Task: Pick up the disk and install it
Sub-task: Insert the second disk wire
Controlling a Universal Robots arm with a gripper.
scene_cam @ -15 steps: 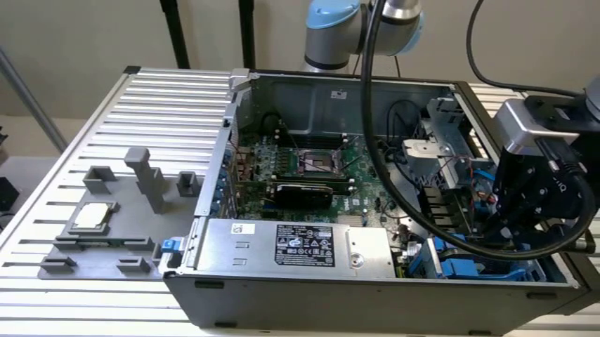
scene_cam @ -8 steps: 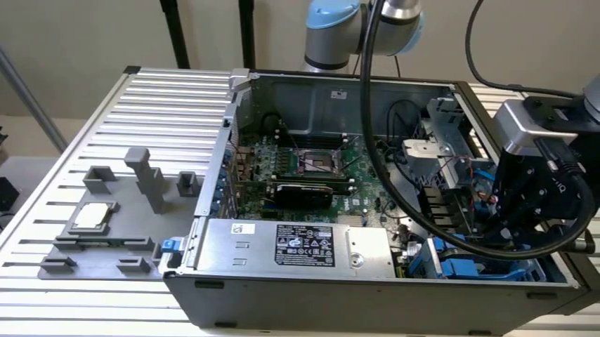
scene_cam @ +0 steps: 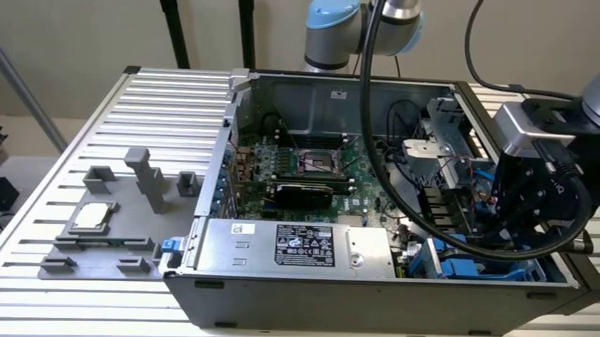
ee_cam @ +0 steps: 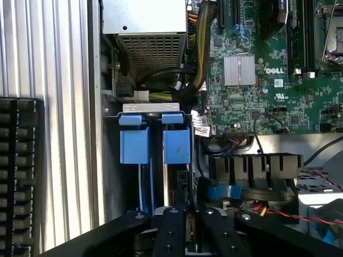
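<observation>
Tool (ee_cam: 185, 227) fingers narrow around disk (ee_cam: 172, 182); disk edge-on, long axis into bay.

My exterior cam sits high and off the arm, looking down at an angle over the slatted table (scene_cam: 140, 105) and the whole open computer case (scene_cam: 375, 295), fairly far back; the arm's wrist fills the frame's right side. My wrist cam hangs close above the case interior, facing straight down, gripper (ee_cam: 185, 233) at the frame's bottom edge. Both views share the motherboard (scene_cam: 310, 168) (ee_cam: 268, 80), the power supply (scene_cam: 291, 242) (ee_cam: 144, 32) and the blue drive carriers (scene_cam: 464, 267) (ee_cam: 155, 144).
</observation>
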